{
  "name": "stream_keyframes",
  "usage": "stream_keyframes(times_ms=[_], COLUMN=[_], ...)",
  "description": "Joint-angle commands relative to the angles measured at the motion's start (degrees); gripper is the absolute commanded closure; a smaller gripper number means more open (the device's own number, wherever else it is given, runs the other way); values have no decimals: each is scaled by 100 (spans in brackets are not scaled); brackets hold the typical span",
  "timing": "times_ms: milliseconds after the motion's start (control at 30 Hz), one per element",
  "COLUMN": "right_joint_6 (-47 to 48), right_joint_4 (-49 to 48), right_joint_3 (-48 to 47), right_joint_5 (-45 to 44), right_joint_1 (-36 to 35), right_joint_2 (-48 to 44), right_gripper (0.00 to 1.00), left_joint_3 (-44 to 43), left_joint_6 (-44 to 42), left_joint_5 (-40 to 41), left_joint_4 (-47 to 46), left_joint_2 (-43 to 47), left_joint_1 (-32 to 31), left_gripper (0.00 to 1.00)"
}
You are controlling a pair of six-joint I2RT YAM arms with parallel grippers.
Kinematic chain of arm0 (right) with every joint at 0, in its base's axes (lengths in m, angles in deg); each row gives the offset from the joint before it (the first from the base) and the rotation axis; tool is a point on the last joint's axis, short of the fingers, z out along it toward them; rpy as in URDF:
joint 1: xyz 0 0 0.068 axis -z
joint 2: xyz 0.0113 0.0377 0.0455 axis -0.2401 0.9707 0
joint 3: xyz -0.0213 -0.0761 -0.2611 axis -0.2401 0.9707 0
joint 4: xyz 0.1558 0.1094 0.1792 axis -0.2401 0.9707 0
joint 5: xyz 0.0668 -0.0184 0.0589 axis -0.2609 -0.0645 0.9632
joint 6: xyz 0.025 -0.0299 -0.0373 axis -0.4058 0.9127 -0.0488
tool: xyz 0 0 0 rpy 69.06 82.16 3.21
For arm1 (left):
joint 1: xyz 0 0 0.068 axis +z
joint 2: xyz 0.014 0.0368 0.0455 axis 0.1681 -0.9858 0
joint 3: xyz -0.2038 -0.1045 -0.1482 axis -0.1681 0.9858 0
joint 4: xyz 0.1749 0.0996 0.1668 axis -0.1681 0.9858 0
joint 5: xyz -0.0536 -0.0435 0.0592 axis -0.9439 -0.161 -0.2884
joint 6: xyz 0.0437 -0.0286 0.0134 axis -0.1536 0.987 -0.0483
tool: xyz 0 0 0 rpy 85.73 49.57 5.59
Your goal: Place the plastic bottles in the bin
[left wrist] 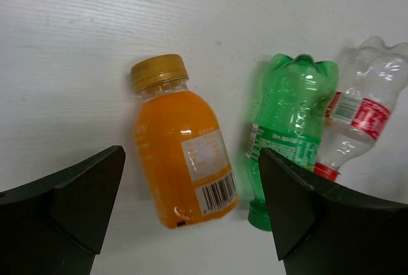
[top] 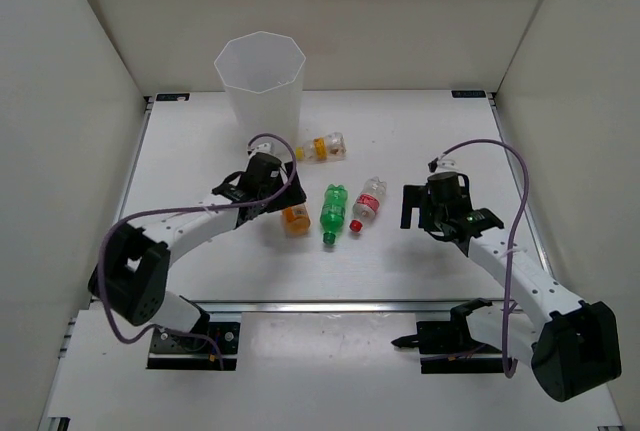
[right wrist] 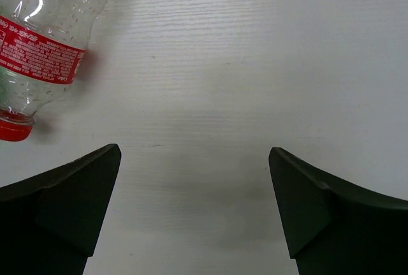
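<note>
Top external view: four bottles counted, all lying flat on the table point(top: 190, 141), none upright. One orange bottle point(top: 295, 219), one green bottle point(top: 333, 211), one clear bottle with a red label point(top: 367, 199), one clear bottle with a yellow label point(top: 322, 147). One bin point(top: 260, 76), upright at the upper centre of the frame with its mouth open to the top, near the yellow-label one and apart from the other three; contents impossible to tell through the cloudy wall. Left wrist view: left pincer point(left wrist: 191, 160) spread wide and holding nothing, one finger to each side of the orange bottle, probably lined up to close across its body. Green bottle just beside it at the right of the frame, close enough to risk catching the right finger. Right wrist view: right pincer point(right wrist: 194, 154) likewise wide open and empty, over bare table. Red-label bottle off at the upper left of that frame, outside the fingers, so probably not yet aligned with anything. Two pincers in all, both free.
</note>
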Motion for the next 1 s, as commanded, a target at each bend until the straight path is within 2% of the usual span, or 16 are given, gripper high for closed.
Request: stream_keyframes(times_ms=[0, 167, 267, 333, 433, 533, 667, 733, 833, 967], right_joint_6=[-16, -218, -341, -438, -526, -500, -298, -44, 299, 555], right_joint_4=[-246, -352, -439, -483, -484, -475, -685, -755, -738, -738], right_joint_3=[136, 312, 505, 549, 637, 585, 523, 288, -292, -890], right_joint_5=[0, 34, 175, 210, 237, 184, 167, 324, 2, -360], right_joint_1=[-44, 17, 122, 96, 53, -70, -159, -167, -378, -721], right_joint_2=[-67, -154, -286, -348, -400, -348, -234, -59, 459, 1084], right_gripper=[1, 1, 1, 1, 1, 1, 1, 0, 0, 1], left_joint_3=[17, -282, -134, -98, -308, -571, -845, -1387, -2239, -3469], left_joint_6=[325, 141, 167, 176, 54, -227, -1087, -1492, -1826, -2205], left_joint_5=[-416, -198, -170, -188, -311, -268, -153, 49, 190, 866], left_joint_4=[-494, -205, -344, -415, -187, 260, 437, 813, 1044, 965], left_joint_2=[-585, -1105, -1123, -1158, -1158, -765, 271, 537, 538, 196], left_joint_1=[-62, -211, -220, -177, -115, -115, -430, -519, -387, -37], left_gripper=[4, 8, 11, 20, 47, 63, 62, 63, 63, 61])
